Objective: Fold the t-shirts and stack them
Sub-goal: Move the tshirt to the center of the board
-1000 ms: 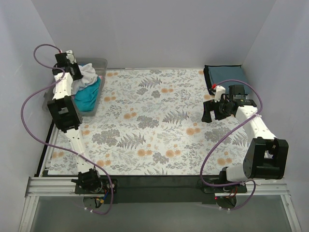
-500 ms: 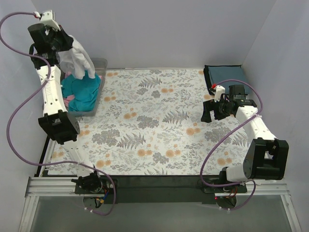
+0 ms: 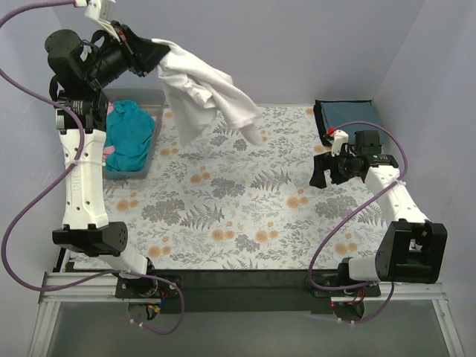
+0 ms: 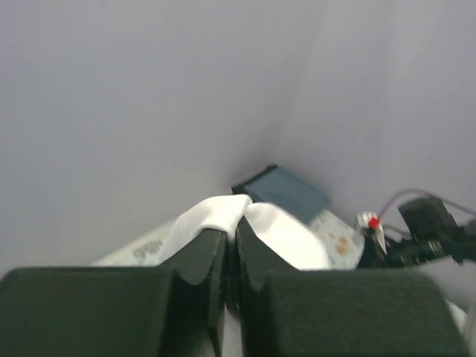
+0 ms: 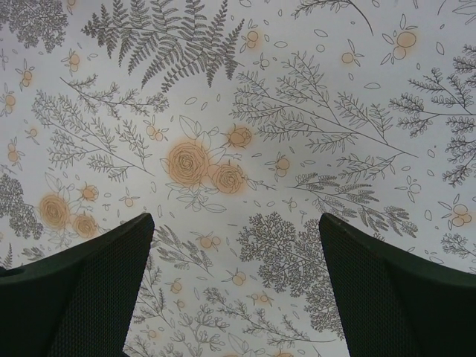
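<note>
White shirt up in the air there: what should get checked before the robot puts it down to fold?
1. Left hand shut on white shirt: ok.
2. Shirt clear of the bin: ok, it hangs over the cover.
3. Shirt spread out: not ok, bunched.
4. Shirt's low end off the cover: cannot tell.
5. Right hand open, holding nothing: ok.
6. Blue shirt out of the way, far right corner: ok.
</note>
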`<action>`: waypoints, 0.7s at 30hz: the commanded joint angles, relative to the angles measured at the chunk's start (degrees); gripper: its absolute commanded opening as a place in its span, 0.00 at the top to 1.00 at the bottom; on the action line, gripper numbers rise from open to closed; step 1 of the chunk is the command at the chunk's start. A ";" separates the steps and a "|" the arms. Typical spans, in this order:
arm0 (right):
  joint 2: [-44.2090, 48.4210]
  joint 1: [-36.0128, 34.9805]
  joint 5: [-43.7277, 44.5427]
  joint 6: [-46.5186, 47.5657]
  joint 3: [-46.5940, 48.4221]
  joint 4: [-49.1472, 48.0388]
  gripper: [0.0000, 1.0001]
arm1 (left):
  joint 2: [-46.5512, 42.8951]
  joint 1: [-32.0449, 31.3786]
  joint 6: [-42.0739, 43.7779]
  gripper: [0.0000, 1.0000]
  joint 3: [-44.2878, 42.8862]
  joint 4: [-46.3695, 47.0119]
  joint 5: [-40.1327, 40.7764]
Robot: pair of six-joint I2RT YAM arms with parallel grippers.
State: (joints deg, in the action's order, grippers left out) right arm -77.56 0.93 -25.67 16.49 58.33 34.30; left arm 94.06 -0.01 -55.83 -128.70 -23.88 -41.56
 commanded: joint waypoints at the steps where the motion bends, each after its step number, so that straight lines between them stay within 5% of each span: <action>1: 2.50 -0.23 -0.08 0.56 -0.14 0.24 0.02 | -3.08 0.80 -3.24 0.76 13.08 -1.61 -10.89; 3: 2.94 -0.23 0.09 0.65 -0.40 0.24 0.02 | -7.74 0.89 0.96 0.36 20.56 -4.49 -10.12; 5: 3.73 -0.22 0.36 1.00 -0.76 0.32 0.02 | -10.11 2.20 3.79 0.09 29.89 -7.57 -9.42; 10: 4.79 -0.22 -0.17 1.52 -1.11 0.68 0.02 | -13.20 6.51 13.01 0.07 45.09 -12.42 -7.75; 14: 4.44 -0.23 -0.34 1.96 -1.02 1.29 0.02 | -14.52 6.51 16.01 0.07 49.24 -13.56 -9.50; 18: 2.86 -0.23 -0.43 4.85 -0.06 4.26 0.02 | -13.99 0.38 28.12 0.27 51.53 -21.64 -8.82; 21: 0.57 -0.23 3.42 7.15 0.56 6.29 0.02 | -16.36 -8.23 34.29 0.28 58.01 -23.49 -3.55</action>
State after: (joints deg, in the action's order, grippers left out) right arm -75.18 0.93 -24.82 20.12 57.43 37.19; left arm 82.50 -1.50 -31.81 -75.81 -41.63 -47.88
